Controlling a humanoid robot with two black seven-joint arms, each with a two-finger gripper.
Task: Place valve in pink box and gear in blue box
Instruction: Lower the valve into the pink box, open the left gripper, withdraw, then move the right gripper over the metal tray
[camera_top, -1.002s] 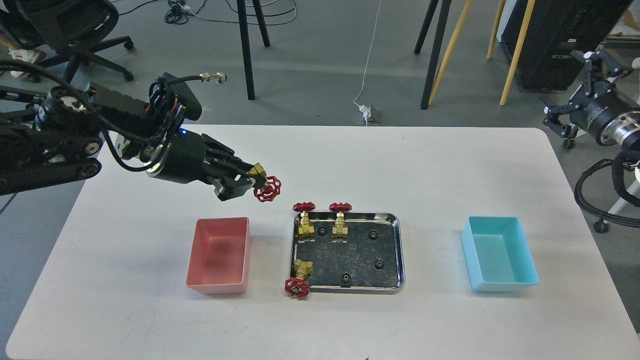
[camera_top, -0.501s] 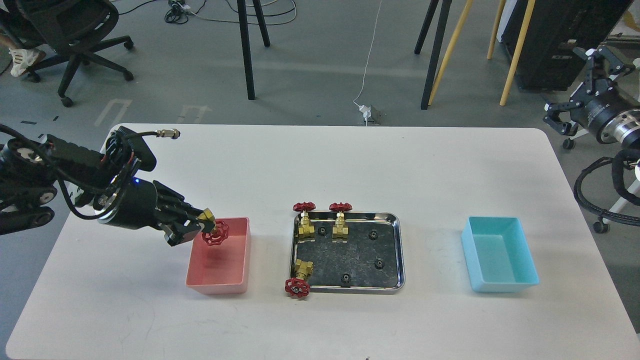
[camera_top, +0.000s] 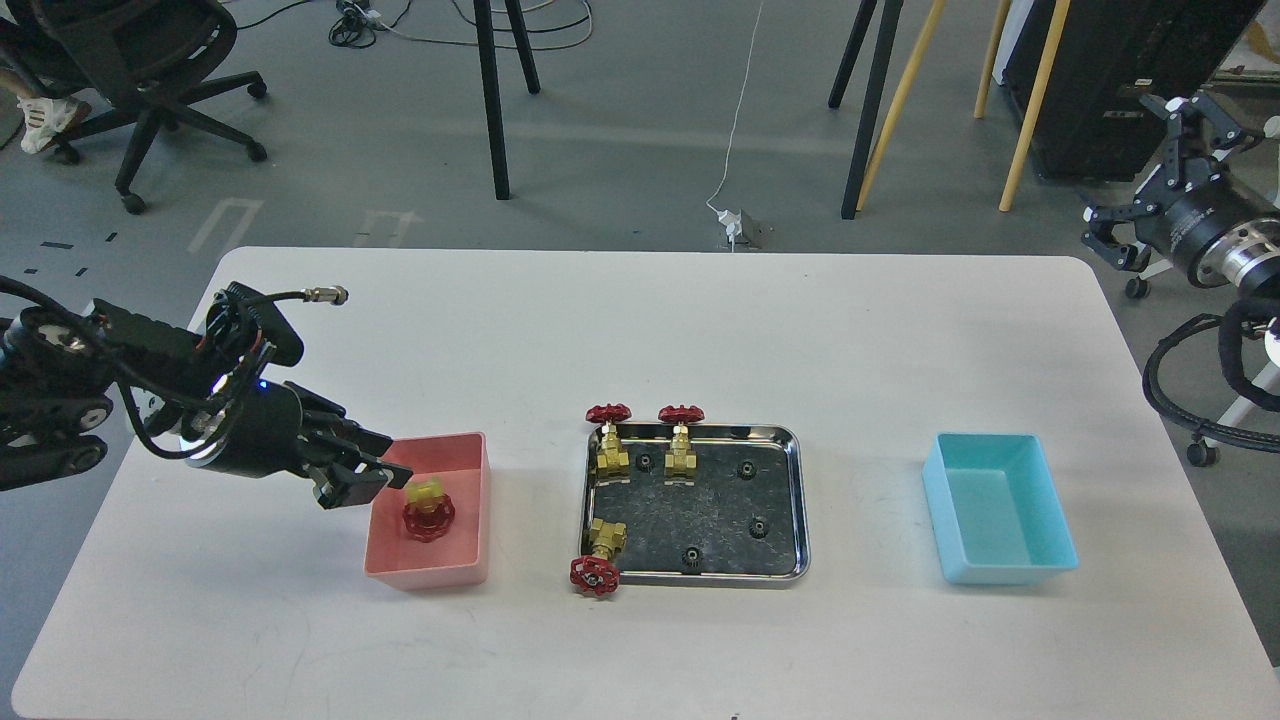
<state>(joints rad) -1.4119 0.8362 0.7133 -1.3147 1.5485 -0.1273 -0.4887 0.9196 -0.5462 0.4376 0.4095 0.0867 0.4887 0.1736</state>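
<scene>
A brass valve with a red handwheel (camera_top: 428, 510) lies inside the pink box (camera_top: 430, 576), slightly blurred. My left gripper (camera_top: 386, 461) is open and empty at the box's left rim, just left of that valve. Three more valves stand on the steel tray (camera_top: 802, 500): two at its back edge (camera_top: 608, 440) (camera_top: 681, 438) and one at its front-left corner (camera_top: 598, 560). Several black round knobs, such as one (camera_top: 745, 468), lie in the tray. The blue box (camera_top: 1000, 510) stands empty at the right. My right gripper (camera_top: 1140, 170) is open, held high off the table's right edge.
The white table (camera_top: 700, 330) carries the pink box, tray and blue box in a row. Chair legs, stands and cables are on the floor behind. A black cable loop (camera_top: 1190, 390) hangs at the right edge.
My left gripper carried the valve down and left to the pink box and opened. The valve dropped into the box, which shifted slightly left. The right arm barely moved.
</scene>
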